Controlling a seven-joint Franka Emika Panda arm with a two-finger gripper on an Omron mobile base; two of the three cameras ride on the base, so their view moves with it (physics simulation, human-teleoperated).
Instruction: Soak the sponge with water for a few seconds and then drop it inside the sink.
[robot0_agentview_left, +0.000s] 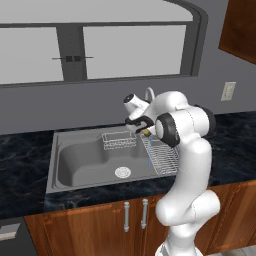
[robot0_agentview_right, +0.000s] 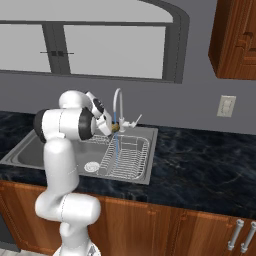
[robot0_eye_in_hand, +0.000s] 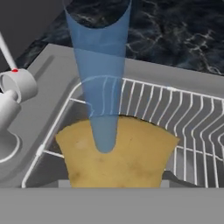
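Sponge (robot0_eye_in_hand: 118, 153) sits pinched in the pincer (robot0_agentview_left: 144, 129), under the blue water stream (robot0_eye_in_hand: 101, 87) and above the wire rack (robot0_agentview_right: 126, 156) inside the sink (robot0_agentview_left: 75, 160). Left of the rack, the basin floor around the drain (robot0_agentview_left: 123, 172) lies open, bordered by the black surface (robot0_agentview_right: 200, 160).

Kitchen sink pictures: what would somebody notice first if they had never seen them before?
First, the big white robot arm bending over the sink. Its gripper has its jaws shut on a little yellow sponge, held up under the tap. A blue stream of water pours right onto the sponge, above the wire dish rack at the sink's right end.
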